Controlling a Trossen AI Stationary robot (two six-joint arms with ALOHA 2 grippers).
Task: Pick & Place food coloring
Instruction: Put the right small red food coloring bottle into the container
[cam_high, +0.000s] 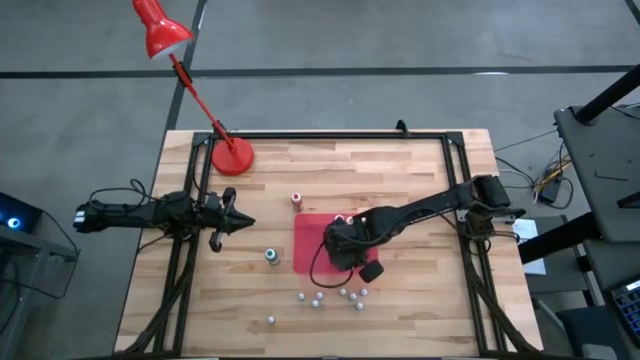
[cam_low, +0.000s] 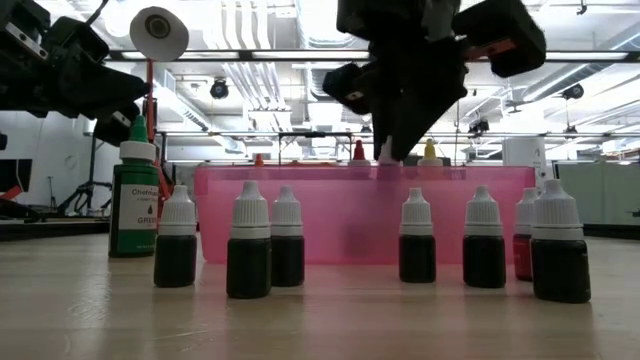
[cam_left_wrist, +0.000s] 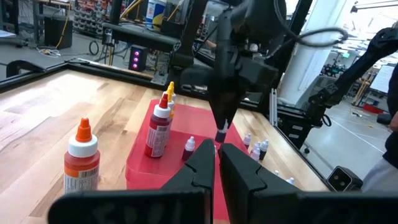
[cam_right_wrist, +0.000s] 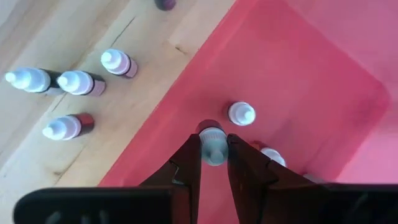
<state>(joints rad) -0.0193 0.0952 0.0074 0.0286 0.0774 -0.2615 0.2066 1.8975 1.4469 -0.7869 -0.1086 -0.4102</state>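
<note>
One bottle (cam_right_wrist: 213, 148) – btw right tool (cam_right_wrist: 213, 163) fingers

The wooden table (cam_high: 420, 290) carries a red tray (cam_high: 310, 250), a red lamp (cam_high: 231, 157) and small bottles (cam_high: 318, 297).

A row of small dark bottles (cam_low: 417, 236) with pale caps stands on the table (cam_low: 320, 320) before a translucent pink tray (cam_low: 340, 215). A taller green bottle (cam_low: 133, 200) stands left. The right gripper (cam_low: 392, 150) hangs above the tray.
</note>
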